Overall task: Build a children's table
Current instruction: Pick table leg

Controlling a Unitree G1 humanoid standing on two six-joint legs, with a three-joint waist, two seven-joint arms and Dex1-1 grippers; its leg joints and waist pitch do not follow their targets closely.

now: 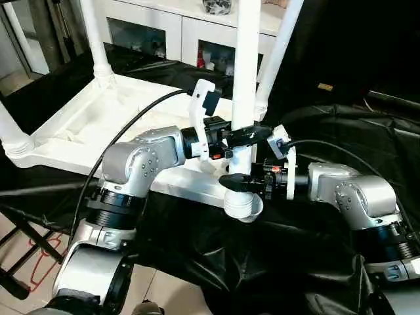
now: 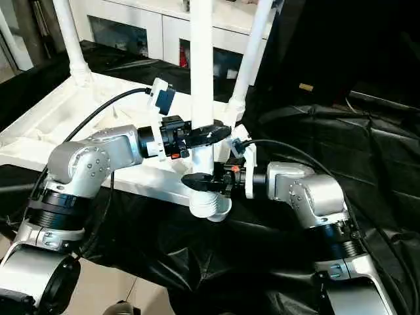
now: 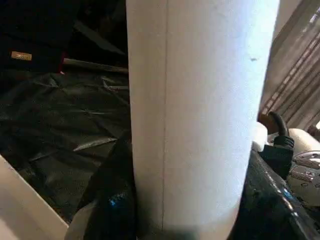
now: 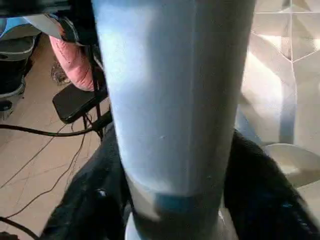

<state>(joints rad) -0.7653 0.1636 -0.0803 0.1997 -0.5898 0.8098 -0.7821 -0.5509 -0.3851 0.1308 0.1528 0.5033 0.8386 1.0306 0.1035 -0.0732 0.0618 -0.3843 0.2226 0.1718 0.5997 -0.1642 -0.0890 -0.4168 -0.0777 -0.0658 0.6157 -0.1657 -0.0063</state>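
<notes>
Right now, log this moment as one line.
stage: fourth leg at near corner socket | left gripper: on leg | right gripper: around leg, lower | tabletop: upside down

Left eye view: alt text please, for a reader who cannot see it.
Both end effectors close around one upright white leg at the near corner socket of the upturned white tabletop, the left end effector above the right end effector. Three more legs stand in the other corners, over black cloth.
</notes>
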